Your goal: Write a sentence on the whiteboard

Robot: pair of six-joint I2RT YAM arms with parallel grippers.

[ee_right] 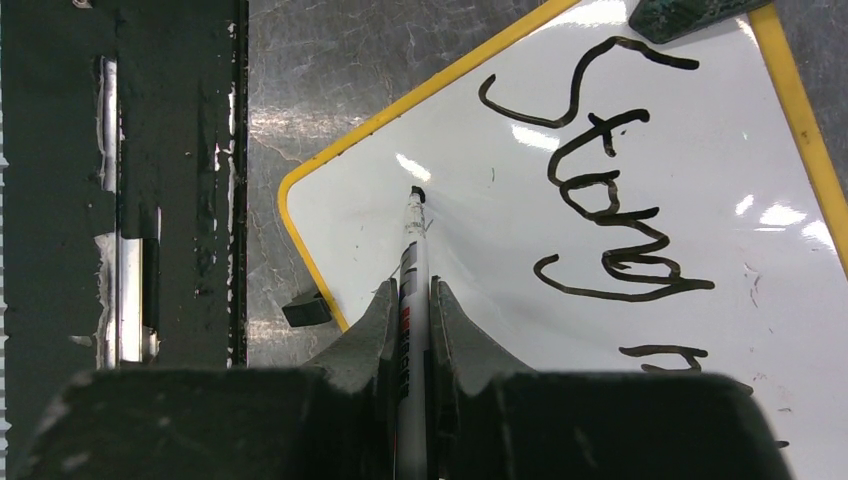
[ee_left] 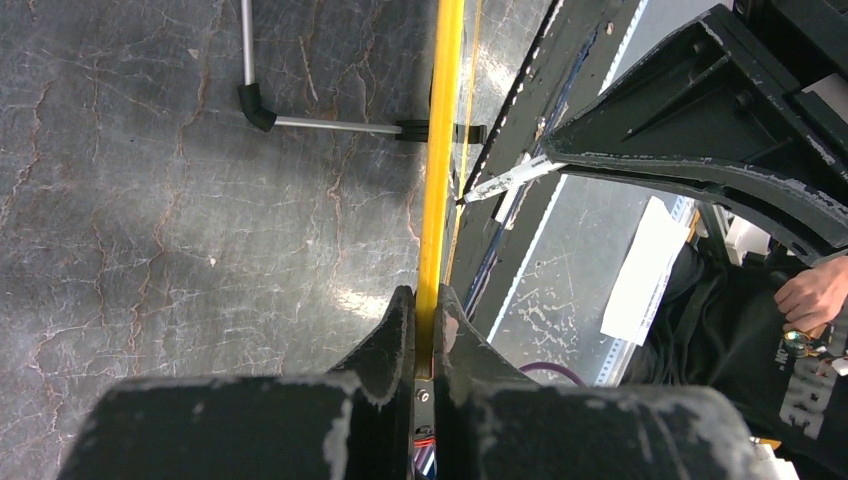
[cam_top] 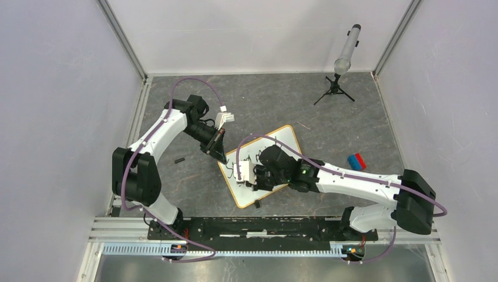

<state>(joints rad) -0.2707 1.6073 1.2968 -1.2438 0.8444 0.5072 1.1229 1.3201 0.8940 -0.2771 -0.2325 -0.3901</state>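
The whiteboard (cam_top: pixel 283 144), white with an orange frame, lies tilted on the grey table between the arms. My left gripper (cam_top: pixel 221 154) is shut on its left frame edge; in the left wrist view the yellow frame (ee_left: pixel 444 120) runs edge-on between the fingers of the gripper (ee_left: pixel 428 300). My right gripper (cam_top: pixel 249 176) is over the board's near part, shut on a white marker (ee_right: pixel 413 240). The marker's black tip rests on or just above the white surface (ee_right: pixel 480 150) near the rounded corner. Black handwriting (ee_right: pixel 605 190) that looks like "Story" covers the board to the right, with more strokes below.
A small black tripod (cam_top: pixel 334 89) holding a grey tube stands at the back right. A red and blue block (cam_top: pixel 356 161) lies right of the board. A small black piece (cam_top: pixel 179 159) lies left of it. A black foot (ee_right: pixel 305 311) sticks out at the frame. A black rail (cam_top: pixel 258 226) runs along the near edge.
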